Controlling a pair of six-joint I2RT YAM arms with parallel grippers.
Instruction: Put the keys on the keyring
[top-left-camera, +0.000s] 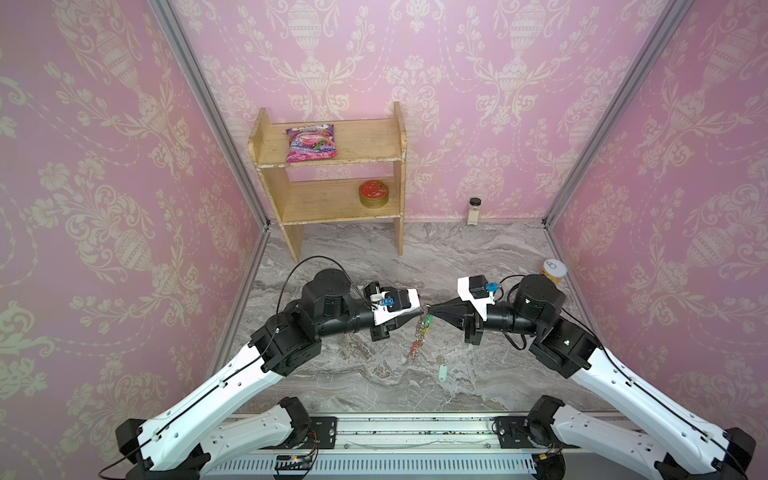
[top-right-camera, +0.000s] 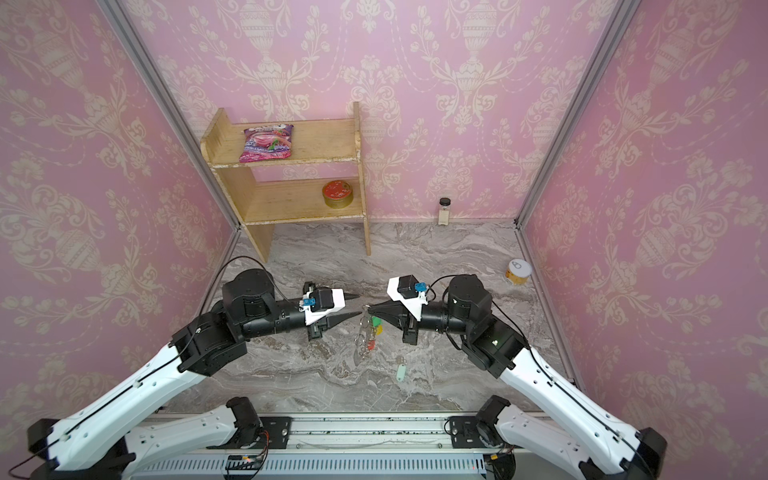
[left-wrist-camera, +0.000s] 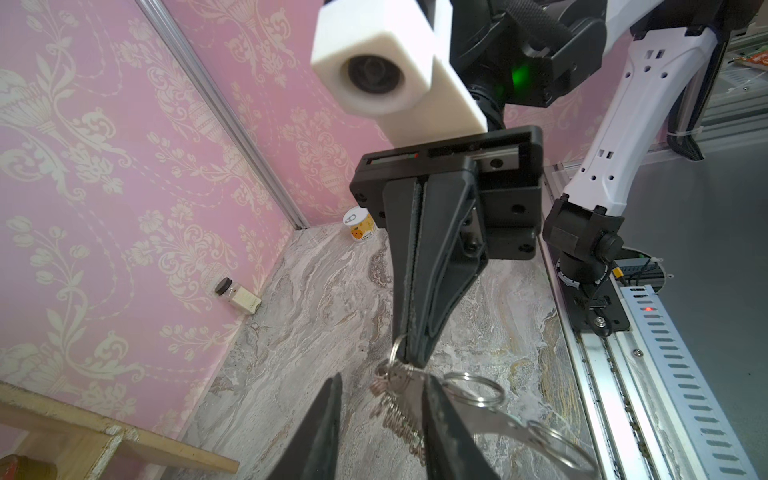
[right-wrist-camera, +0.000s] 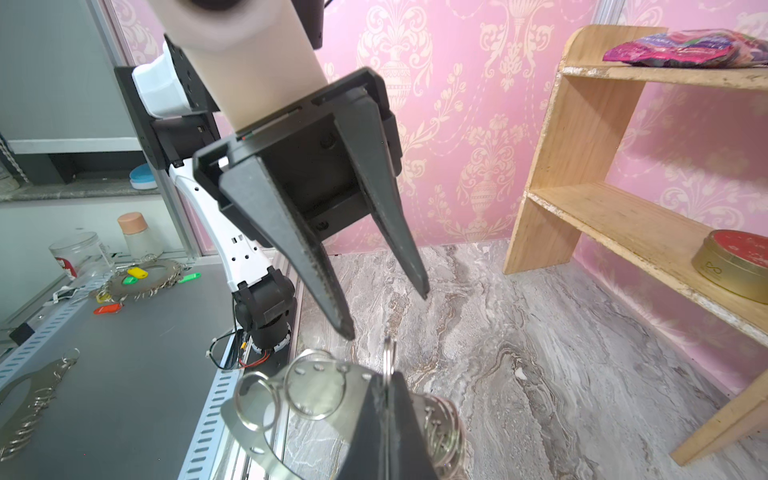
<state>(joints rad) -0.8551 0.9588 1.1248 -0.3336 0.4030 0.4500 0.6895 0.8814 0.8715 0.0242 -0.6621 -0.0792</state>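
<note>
Keys (top-left-camera: 442, 371) with mint tag lying on tabletop (top-left-camera: 353, 374), keyring (top-left-camera: 420, 332) hanging from right end effector (top-left-camera: 428, 309) pinching it, left end effector (top-right-camera: 359, 304) spread beside it, shelf (top-left-camera: 399, 124) holding pink bag (top-left-camera: 311, 143) and red tin (top-left-camera: 374, 193)

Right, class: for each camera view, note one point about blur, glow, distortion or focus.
In both top views, wide-angle stretch splays the side walls and the hanging keyring is smeared. In the left wrist view, the right arm's camera housing is out of focus; a green light glows. In the right wrist view, the left arm's camera housing is blurred, the shelf crisp.
</note>
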